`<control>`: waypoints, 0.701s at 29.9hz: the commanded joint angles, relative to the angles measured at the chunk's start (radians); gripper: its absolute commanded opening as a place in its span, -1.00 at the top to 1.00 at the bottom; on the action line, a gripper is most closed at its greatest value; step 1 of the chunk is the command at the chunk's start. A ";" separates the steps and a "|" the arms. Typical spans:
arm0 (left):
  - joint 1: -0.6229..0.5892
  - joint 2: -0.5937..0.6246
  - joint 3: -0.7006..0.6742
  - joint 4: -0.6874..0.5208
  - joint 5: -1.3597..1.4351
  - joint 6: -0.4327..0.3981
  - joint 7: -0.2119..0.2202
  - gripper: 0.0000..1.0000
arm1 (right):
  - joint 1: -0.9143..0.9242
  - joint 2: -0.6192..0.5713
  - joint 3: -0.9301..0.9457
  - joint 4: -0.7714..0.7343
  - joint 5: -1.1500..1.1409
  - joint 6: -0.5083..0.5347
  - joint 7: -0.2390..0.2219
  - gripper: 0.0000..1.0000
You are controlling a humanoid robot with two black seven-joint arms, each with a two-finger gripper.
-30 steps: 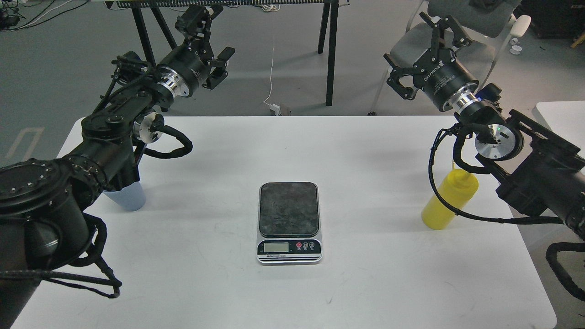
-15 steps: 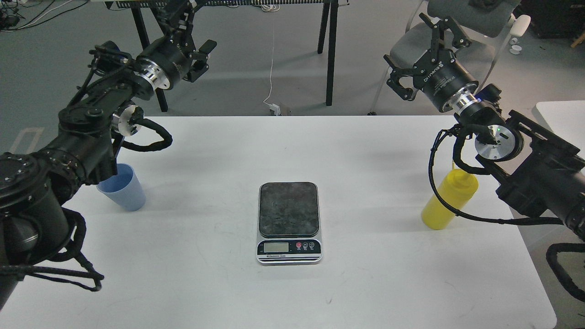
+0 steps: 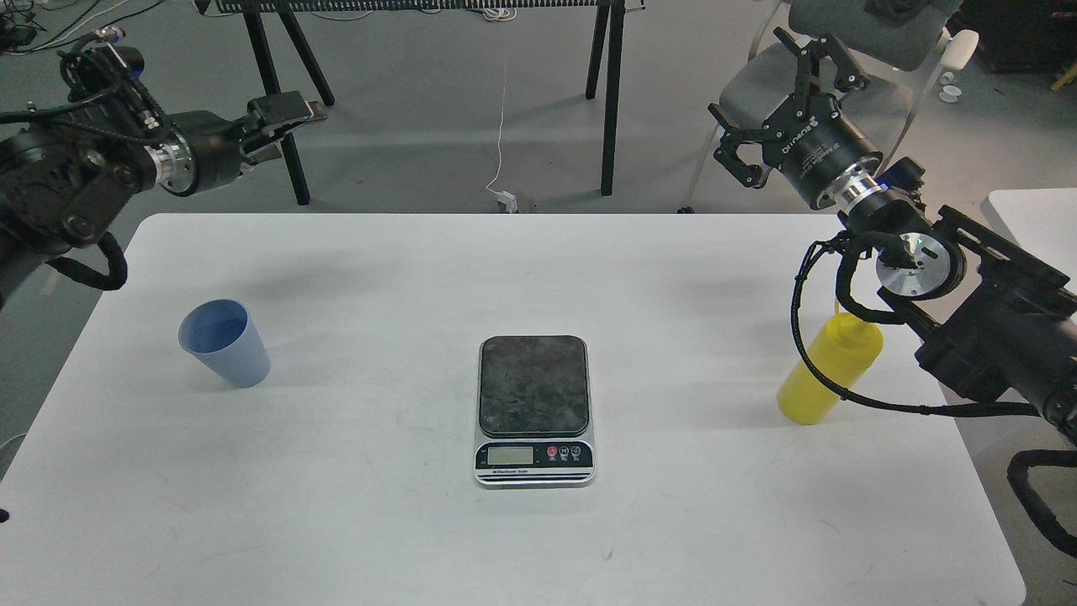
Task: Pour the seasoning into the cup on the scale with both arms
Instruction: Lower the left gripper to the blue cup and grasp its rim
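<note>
The light blue cup [image 3: 224,343] stands upright on the white table [image 3: 379,522] at the left, with nothing touching it. The scale [image 3: 533,410] lies at the table's middle, its dark platform bare. The yellow seasoning bottle [image 3: 829,372] stands at the right; its nozzle is hidden behind my right arm's cable loop. My left gripper [image 3: 282,126] is open and empty, high beyond the table's far left edge, well away from the cup. My right gripper [image 3: 770,105] is open and empty, raised past the far right edge, above and behind the bottle.
Black legs [image 3: 607,93] of another table stand on the floor behind the table. A grey chair [image 3: 850,34] is at the back right, close behind my right gripper. A second white table [image 3: 1031,210] shows at the right edge.
My left arm has swung left and back off the table, uncovering the whole cup. My right arm has barely moved. Cup, scale and bottle stay in place.
</note>
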 commanded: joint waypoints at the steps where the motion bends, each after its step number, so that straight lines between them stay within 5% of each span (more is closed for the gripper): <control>1: -0.021 0.160 -0.004 -0.234 0.154 0.000 0.000 -0.99 | -0.002 0.000 0.000 0.001 0.000 0.000 0.000 -0.99; 7: -0.003 0.300 0.002 -0.461 0.478 0.000 0.000 -0.99 | -0.003 0.000 0.000 0.000 0.000 0.000 0.000 -0.99; 13: 0.114 0.295 0.003 -0.458 0.664 0.144 0.000 -0.99 | -0.006 0.002 0.000 0.000 0.000 0.000 0.000 -0.99; 21: 0.160 0.297 0.005 -0.430 0.671 0.184 0.000 -0.99 | -0.006 0.000 0.000 0.001 0.000 0.000 0.000 -0.99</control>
